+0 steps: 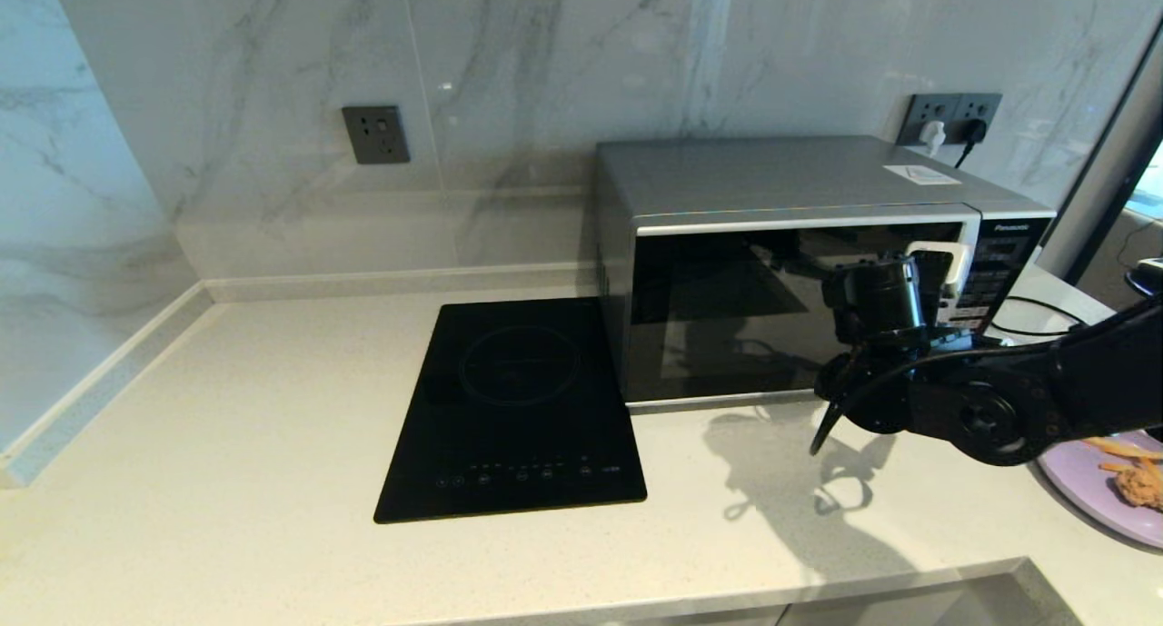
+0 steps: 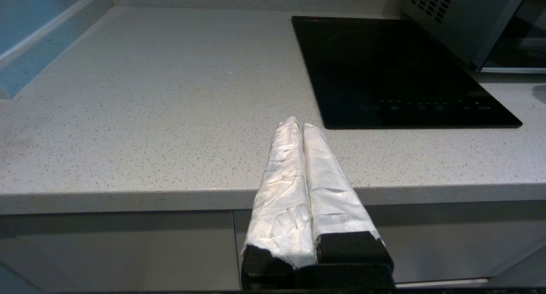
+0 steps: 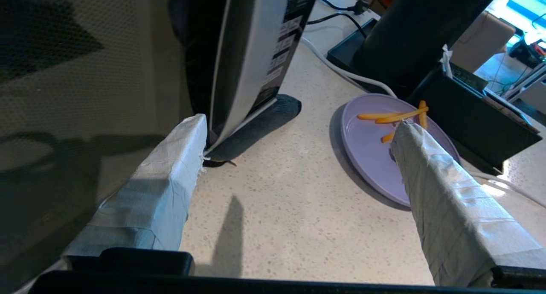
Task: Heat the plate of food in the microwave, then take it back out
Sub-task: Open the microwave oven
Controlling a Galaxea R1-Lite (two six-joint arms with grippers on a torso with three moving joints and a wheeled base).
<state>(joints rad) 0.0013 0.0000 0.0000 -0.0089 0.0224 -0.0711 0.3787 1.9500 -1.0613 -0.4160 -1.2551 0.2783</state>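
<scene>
The silver-grey microwave (image 1: pixel 790 181) stands at the back right of the counter, and its dark glass door looks closed. My right gripper (image 1: pixel 940 272) hovers in front of the door's right side, near the button panel. In the right wrist view my right gripper (image 3: pixel 298 127) is open wide with only bare counter between its fingers. One finger is by the microwave (image 3: pixel 85 72) door's handle edge and the other is over the plate of food (image 3: pixel 371 144). The lilac plate of food (image 1: pixel 1090 476) lies on the counter right of the microwave, partly hidden by my arm. My left gripper (image 2: pixel 298 123) is shut and empty, off the counter's front edge.
A flat black cooktop (image 1: pixel 518 408) lies left of the microwave. Wall sockets (image 1: pixel 949 117) with plugs are behind the microwave. A white cable (image 3: pixel 341 70) runs past the plate. A dark cylinder (image 3: pixel 409 29) and a black box (image 3: pixel 469 110) stand beyond the plate.
</scene>
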